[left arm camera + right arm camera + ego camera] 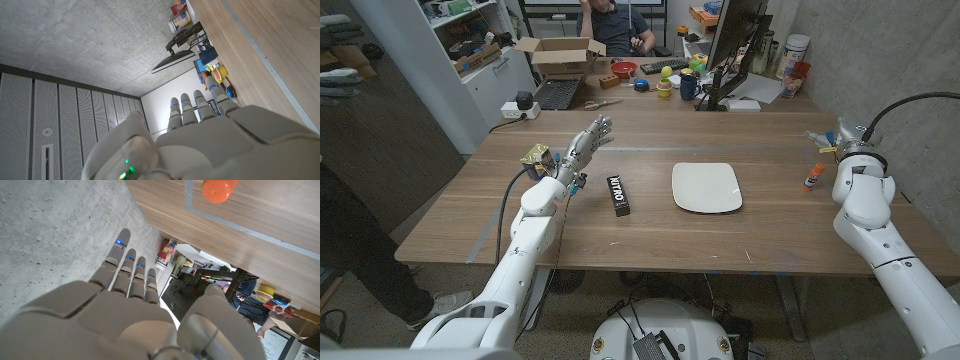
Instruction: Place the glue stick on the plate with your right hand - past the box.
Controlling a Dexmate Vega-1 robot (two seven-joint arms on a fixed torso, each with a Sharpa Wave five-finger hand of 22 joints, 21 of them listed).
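Near the worktop's [520,215] right edge, the glue stick [812,178] lay just beside the right hand [125,310], whose fingers were spread and held nothing. A good grasp meant lowering onto its middle and pinching firmly, then carrying it left to the plate [706,187], short of the box [619,195].

Wooden table [650,240] carries a white plate [706,187] near the middle, with a black box [618,195] lying just to its left. Over by the right edge, well apart from the plate, lies the glue stick [813,177], orange cap showing.
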